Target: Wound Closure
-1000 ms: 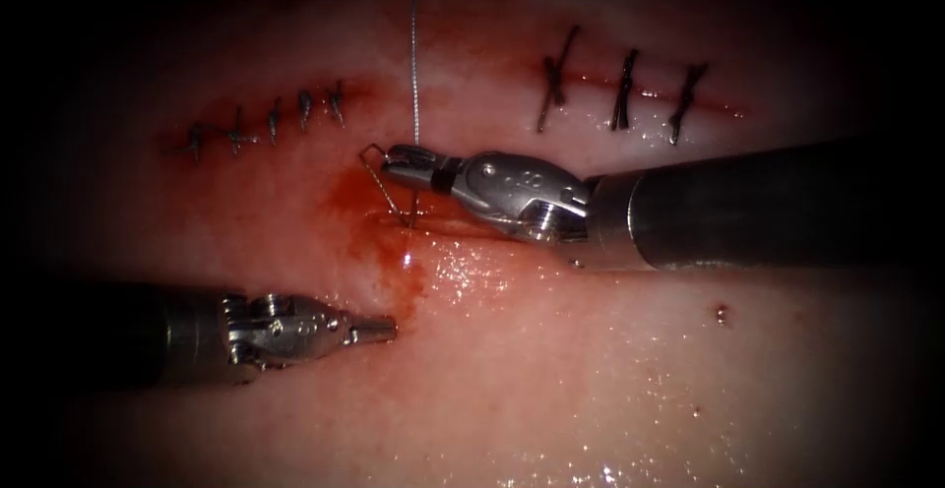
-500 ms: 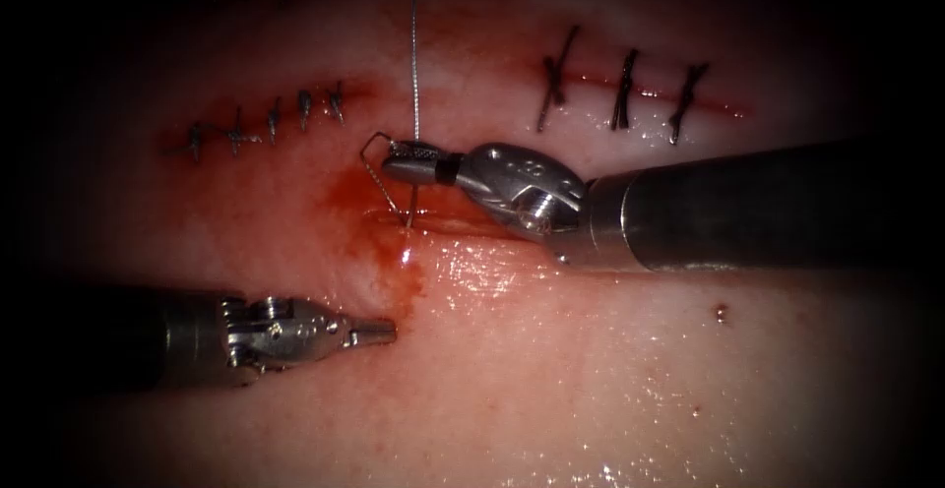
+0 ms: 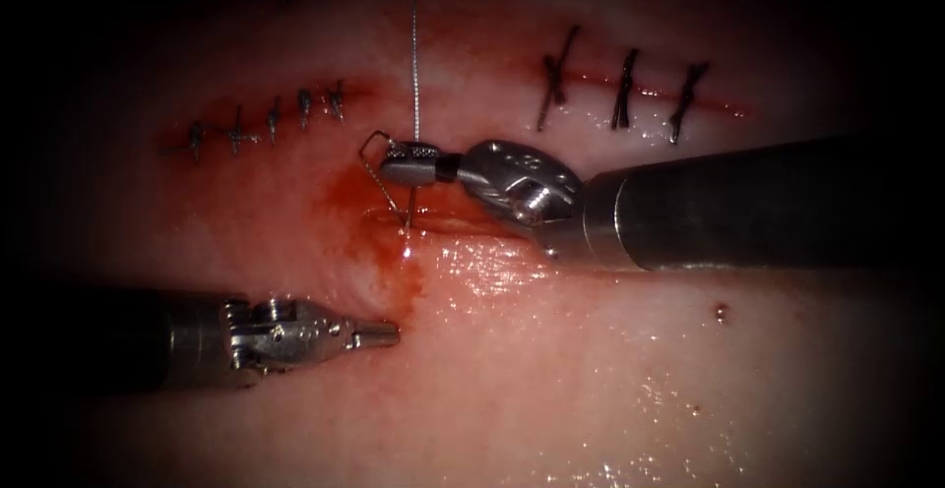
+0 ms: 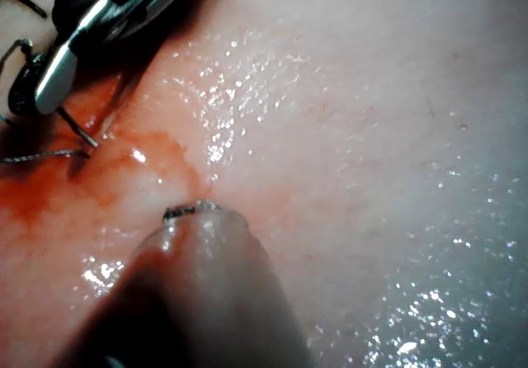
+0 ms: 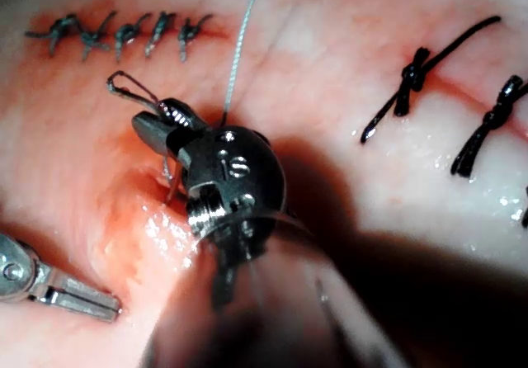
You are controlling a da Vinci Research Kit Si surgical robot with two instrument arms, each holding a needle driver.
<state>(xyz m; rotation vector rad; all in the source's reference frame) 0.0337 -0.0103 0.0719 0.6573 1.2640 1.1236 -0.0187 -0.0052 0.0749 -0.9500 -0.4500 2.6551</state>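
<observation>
at centre frame the right tool (image 3: 399, 160) grips the thread, which runs into the tissue (image 3: 591, 350) at the cut (image 3: 433, 220). lower left, the left tool (image 3: 379, 332) is closed, holding nothing.

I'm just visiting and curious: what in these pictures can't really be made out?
- How deep the thread goes: endoscope view, part of it is sunk in the tissue.
- Where the thread leads: the picture's edge cuts it off.
</observation>
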